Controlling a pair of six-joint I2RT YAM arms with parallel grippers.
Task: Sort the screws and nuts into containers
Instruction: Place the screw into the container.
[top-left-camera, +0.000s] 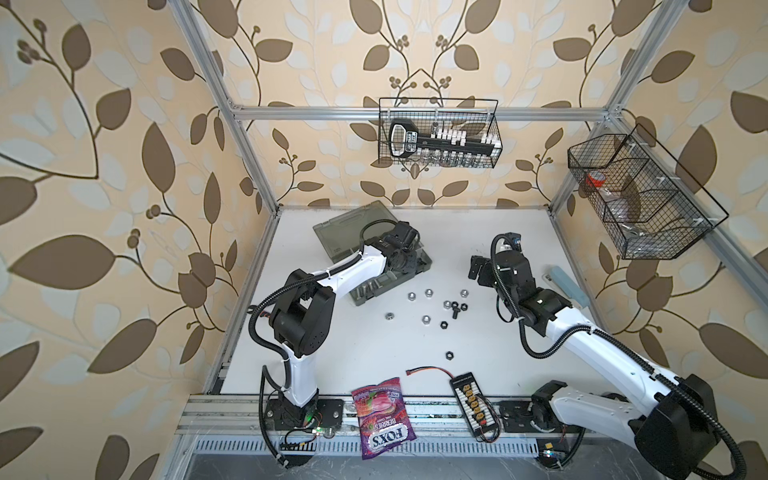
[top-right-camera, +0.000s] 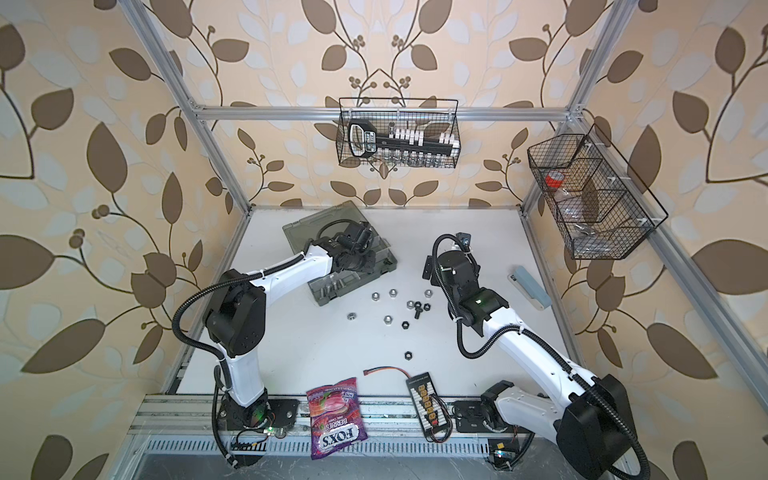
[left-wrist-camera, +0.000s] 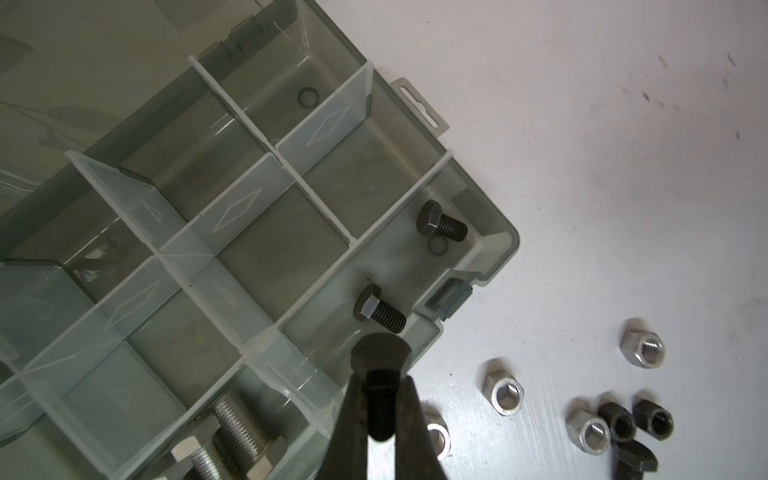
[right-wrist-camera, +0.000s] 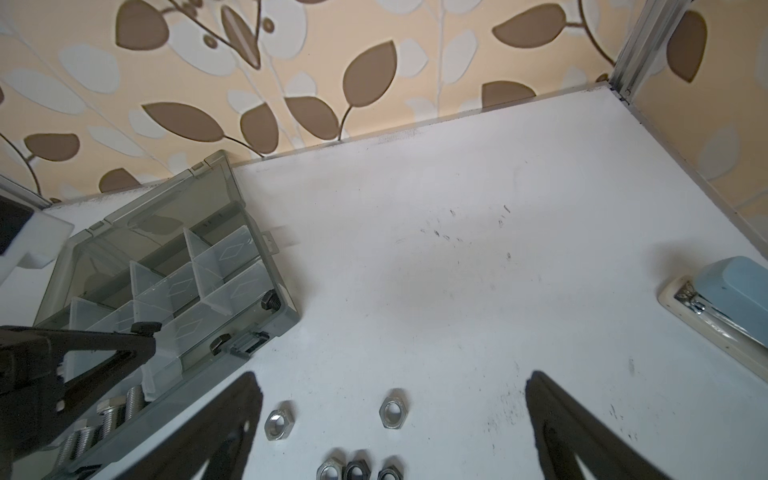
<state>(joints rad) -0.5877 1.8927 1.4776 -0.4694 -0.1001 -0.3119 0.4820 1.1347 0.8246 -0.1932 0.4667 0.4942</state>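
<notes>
Screw (left-wrist-camera: 380, 357), black, pinched in left gripper (left-wrist-camera: 380, 395). Fingers are closed on the shank, with the hex head poking out past the tips. Long axis runs in line with the fingers, head leading, toward the case (left-wrist-camera: 505, 239).

Directly beyond the head is the front wall of the end compartment (left-wrist-camera: 397, 268), where two black screws (left-wrist-camera: 440, 222) lie. The head looks to hang over that wall rather than clear of it; height above it is hard to read. Judgement: the destination is just ahead of the tips, so a short push inward, then release. Let go short of that and the screw may bounce off the rim onto the table (left-wrist-camera: 582, 166).

Next compartment along holds silver screws (left-wrist-camera: 232, 428). In both top views the case's long side runs 8 to 2 o'clock. The silver ones sit toward the 8 o'clock end, and left gripper is further toward 2 o'clock.

Further out, at 4 to 5 o'clock of left gripper in both top views, are the nuts (top-left-camera: 427, 293). They are silver and black, scattered on the table, with one loose screw (top-left-camera: 454, 312) among them.

Farthest is right gripper (right-wrist-camera: 392, 378), at 3 o'clock of the left one. Its jaws are spread wide with nothing in them, hovering by the scatter. The nuts lie at about 7 o'clock of it, so it is the nearer arm for those and for the loose screw.
</notes>
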